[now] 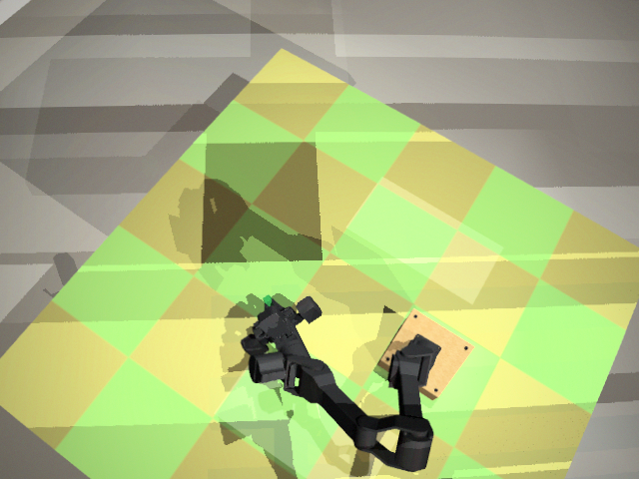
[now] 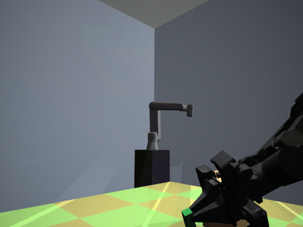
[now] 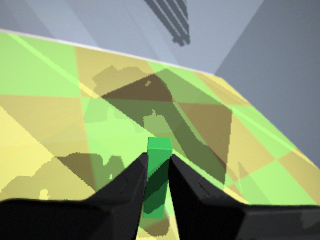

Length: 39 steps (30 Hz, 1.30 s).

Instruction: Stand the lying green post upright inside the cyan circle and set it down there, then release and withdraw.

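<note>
The green post (image 1: 267, 299) (image 2: 187, 213) (image 3: 159, 144) is between the fingertips of my gripper (image 1: 269, 304) (image 2: 191, 215) (image 3: 158, 158), which is shut on it. In the exterior view the post looks close to upright with a slight tilt, and its lower part is cut off by the frame's bottom edge. The wrist view shows its top end just beyond the fingertips and its long face running down between the fingers. I cannot tell whether its lower end touches the mat. The cyan circle is not visible in any view.
The arm's wooden base plate (image 1: 449, 342) is on the checkered mat (image 1: 170, 329) (image 2: 107, 214), to the gripper's right in the top view. In the exterior view a grey arm (image 2: 167, 106) stands on a dark pedestal (image 2: 152, 168) beyond the mat. Shadows cross the mat.
</note>
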Motion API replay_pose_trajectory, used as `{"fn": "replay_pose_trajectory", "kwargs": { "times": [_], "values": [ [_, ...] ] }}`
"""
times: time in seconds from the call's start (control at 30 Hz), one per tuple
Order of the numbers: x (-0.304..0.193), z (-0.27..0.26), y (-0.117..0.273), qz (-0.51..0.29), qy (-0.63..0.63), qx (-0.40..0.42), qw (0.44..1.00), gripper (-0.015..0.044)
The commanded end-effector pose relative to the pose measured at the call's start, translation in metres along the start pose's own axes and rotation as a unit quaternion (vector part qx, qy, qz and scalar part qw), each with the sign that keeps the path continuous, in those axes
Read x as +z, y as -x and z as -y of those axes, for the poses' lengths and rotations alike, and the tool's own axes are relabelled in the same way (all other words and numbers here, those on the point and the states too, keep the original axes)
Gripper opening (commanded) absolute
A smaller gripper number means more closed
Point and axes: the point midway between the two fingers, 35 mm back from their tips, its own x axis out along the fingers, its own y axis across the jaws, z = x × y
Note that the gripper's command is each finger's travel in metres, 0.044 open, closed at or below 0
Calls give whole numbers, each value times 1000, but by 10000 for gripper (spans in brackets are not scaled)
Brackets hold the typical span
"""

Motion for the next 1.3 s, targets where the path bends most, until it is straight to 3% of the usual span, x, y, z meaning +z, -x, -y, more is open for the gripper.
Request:
{"fn": "replay_pose_trajectory", "kwargs": {
  "times": [0.0,1.27],
  "values": [
    [-1,2,3,12,-8,2,1000,23],
    [5,4,28,124,-95,43,987,23]
  ]
}}
